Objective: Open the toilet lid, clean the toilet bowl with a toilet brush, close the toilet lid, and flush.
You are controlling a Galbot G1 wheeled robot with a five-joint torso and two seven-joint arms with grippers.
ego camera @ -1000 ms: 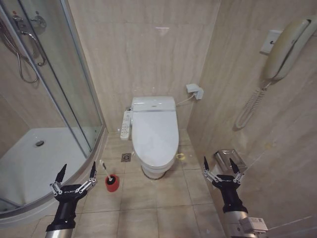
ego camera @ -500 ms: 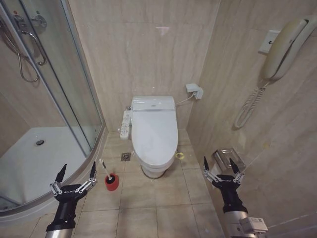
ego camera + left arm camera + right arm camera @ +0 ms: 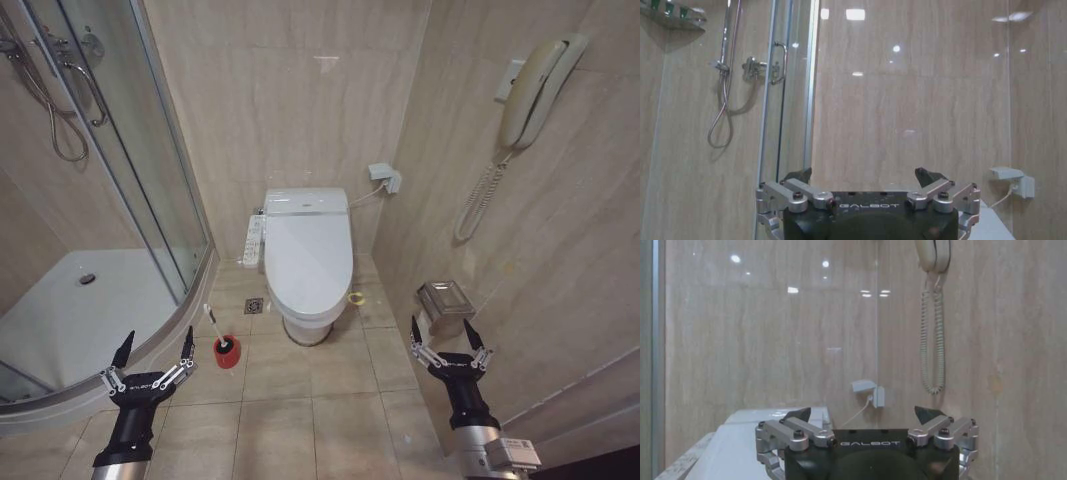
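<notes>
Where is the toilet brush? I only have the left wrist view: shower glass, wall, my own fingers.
Observer: The toilet brush stands in a red holder on the floor, left of the toilet bowl.
Operator: Is the lid up?
Observer: No, the toilet lid lies closed.
Operator: And the arms?
Observer: The left gripper and the right gripper hover open, low, well short of the toilet.

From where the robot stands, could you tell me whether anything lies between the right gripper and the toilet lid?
Only a yellow ring does. The right gripper hangs open low at the right, and floor tile runs from it to the closed toilet lid. The yellow ring on the floor sits beside the toilet's base, low.
</notes>
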